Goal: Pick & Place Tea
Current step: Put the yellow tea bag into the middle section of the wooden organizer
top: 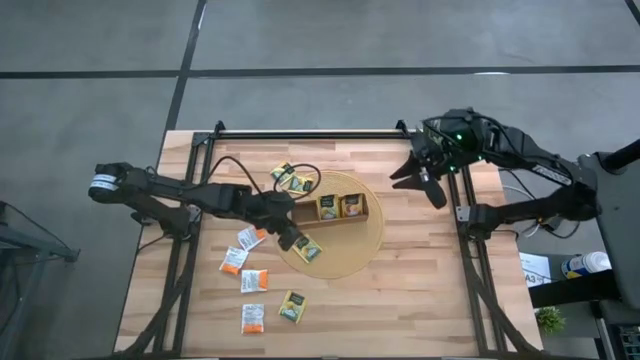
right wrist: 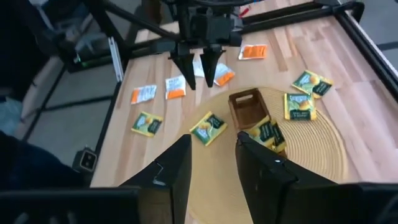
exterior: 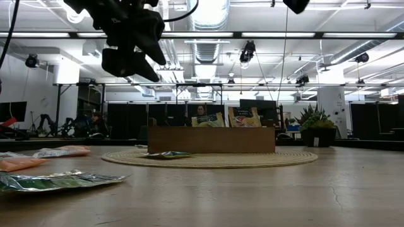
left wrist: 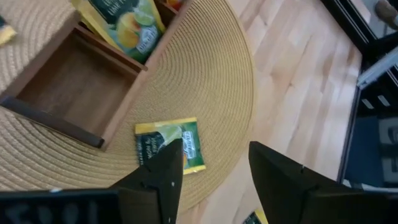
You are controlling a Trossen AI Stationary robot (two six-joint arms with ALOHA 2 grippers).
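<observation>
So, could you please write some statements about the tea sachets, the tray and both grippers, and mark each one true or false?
1. The wooden tray stands on a round woven mat. True.
2. All three tray compartments hold tea. False: the end compartment is empty.
3. The left gripper is open above a yellow-green sachet lying on the mat. True.
4. The right gripper holds an orange sachet. False: it holds nothing, raised beyond the mat's right edge.
5. Orange sachets lie on the bare table. True.

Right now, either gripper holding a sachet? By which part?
No. The left gripper is open above a yellow-green sachet lying on the mat; the right gripper is empty.
</observation>
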